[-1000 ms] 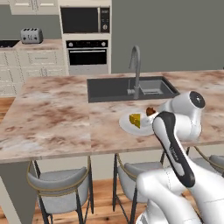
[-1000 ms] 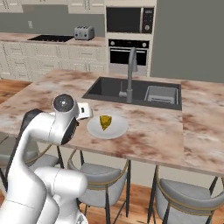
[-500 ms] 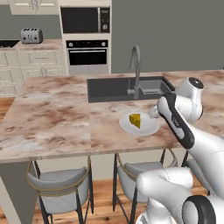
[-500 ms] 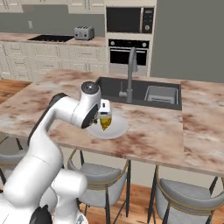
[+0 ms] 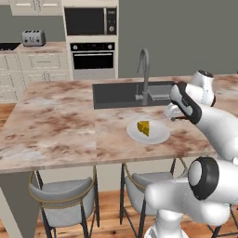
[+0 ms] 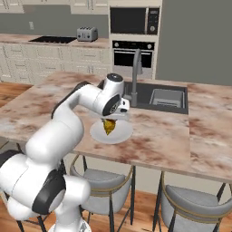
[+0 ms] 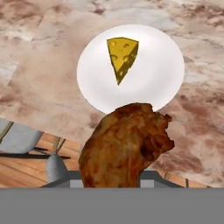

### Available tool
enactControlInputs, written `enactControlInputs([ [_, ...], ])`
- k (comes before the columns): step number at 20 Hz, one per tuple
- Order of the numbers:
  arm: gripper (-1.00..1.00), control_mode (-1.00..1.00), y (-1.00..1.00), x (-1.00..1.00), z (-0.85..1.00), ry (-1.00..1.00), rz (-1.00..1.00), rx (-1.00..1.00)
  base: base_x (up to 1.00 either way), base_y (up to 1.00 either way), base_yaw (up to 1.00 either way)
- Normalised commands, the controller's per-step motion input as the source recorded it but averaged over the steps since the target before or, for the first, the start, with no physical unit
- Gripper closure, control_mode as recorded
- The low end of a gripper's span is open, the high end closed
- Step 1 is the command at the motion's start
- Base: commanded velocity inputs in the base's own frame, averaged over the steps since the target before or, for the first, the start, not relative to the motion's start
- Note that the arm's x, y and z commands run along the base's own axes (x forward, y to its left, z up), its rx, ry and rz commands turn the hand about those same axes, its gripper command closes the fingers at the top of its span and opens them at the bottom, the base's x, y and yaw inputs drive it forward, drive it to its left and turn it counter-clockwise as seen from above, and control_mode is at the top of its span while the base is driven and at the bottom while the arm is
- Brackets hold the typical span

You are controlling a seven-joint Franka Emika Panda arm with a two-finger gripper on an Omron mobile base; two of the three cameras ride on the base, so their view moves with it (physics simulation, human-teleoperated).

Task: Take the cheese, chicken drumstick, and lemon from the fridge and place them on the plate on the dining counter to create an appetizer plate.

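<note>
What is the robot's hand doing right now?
Gripper: closed on the chicken drumstick, above the plate with the cheese.

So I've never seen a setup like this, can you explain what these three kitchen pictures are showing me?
It is a simulated kitchen with a white robot arm. Two pictures come from cameras on its base, behind it to the left and right. The third looks along its end effector. Before it is the dining counter, marbled stone with a dark sink and a faucet. On it sits a pale plate with a cheese wedge. The end effector holds a brown chicken drumstick above the counter, at the plate's edge.
</note>
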Motion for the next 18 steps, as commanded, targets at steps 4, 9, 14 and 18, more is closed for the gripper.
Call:
enactControlInputs([
  [4,1.00,-1.00,-0.12,0.27,-0.39,0.03,0.00,0.00,0.00,0.00,0.00],
  [9,1.00,-1.00,-0.01,0.25,-0.47,0.00,0.00,0.00,0.00,0.00,0.00],
  [14,1.00,-1.00,0.00,0.42,-0.38,0.04,0.00,0.00,0.00,0.00,0.00],
  [18,1.00,-1.00,0.00,0.38,-0.26,0.06,0.00,0.00,0.00,0.00,0.00],
])
